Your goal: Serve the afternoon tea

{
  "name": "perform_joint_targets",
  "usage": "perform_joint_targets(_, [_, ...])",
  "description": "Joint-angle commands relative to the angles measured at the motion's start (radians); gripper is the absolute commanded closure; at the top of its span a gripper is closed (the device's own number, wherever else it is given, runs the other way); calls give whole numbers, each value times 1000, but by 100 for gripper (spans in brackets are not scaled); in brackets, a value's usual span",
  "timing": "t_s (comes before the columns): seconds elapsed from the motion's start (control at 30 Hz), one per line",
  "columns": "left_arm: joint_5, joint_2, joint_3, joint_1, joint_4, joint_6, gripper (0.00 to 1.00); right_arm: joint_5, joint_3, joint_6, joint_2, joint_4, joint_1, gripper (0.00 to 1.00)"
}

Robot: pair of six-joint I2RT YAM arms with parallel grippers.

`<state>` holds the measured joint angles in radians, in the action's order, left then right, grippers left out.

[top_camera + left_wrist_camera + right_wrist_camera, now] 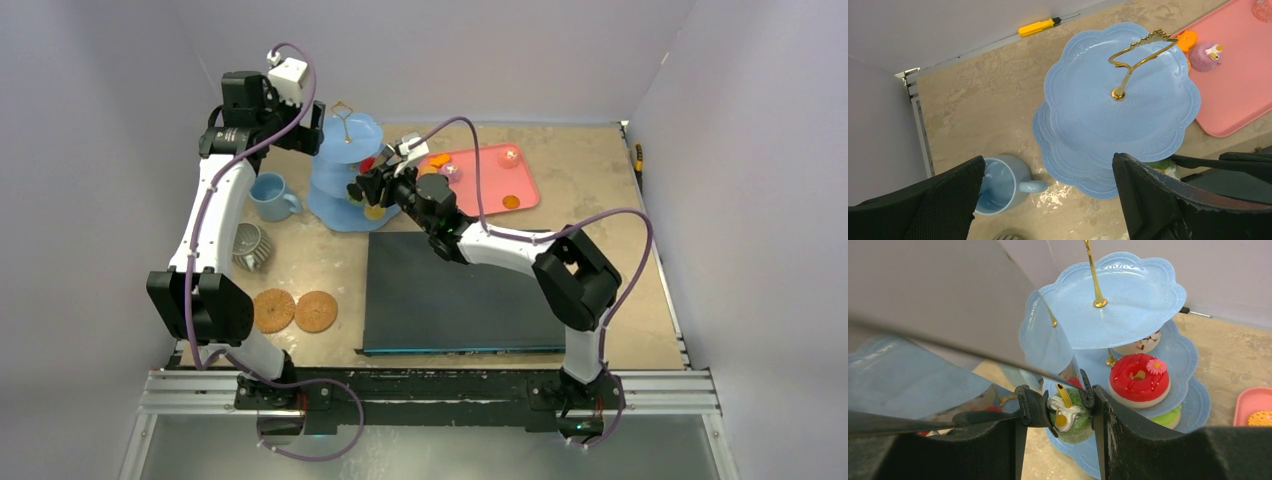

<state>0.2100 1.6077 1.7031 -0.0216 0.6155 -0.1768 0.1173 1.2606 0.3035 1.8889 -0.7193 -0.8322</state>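
- Farthest left, the left gripper (1048,167) is held high above the table (320,260), over the mug and the stand. Its jaws are spread wide and nothing is gripped.
- The light-blue mug (998,185) is stood upright on the table just beside the stand's left edge, with its handle turned toward the stand.
- Nearer the arm bases, a ribbed grey cup (250,248) is seen, and two round woven discs (273,310) are laid side by side.
- The three-tier light-blue stand (1128,305) is placed at the back of the table, left of the tray. A red cake (1139,380) with a pink flower and a pale cake (1140,344) are carried on its middle tier, and a light-green cake (1168,416) on its lowest tier.
- The right gripper (1060,410) is positioned at the stand's near side. Its jaws are clenched on the black tongs (1030,407), and a green cake (1073,422) topped with white cream is pinched between the tong tips, by the middle tier's rim. Whether it touches that tier cannot be told.
- A dark mat (460,290) is spread under the right arm.
- The pink tray (490,185) is set just right of the stand, with an orange cake (440,160), a purple cake (452,172), a pink cake (510,155) and a flat orange cake (511,201) left on it.
- A yellow screwdriver (1040,26) is laid along the table's far right edge.
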Motion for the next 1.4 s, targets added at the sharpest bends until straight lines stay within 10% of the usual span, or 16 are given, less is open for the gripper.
perform_joint_targets(0.0, [3, -41, 13, 9, -24, -13, 1, 24, 73, 19, 4, -104, -8, 55])
perform_joint_targets(0.73, [20, -46, 0, 16, -24, -9, 1, 125, 154, 0, 166, -204, -17, 48])
perform_joint_targets(1.37, [29, -51, -9, 16, -26, -1, 2, 100, -27, -21, -55, -166, -16, 37])
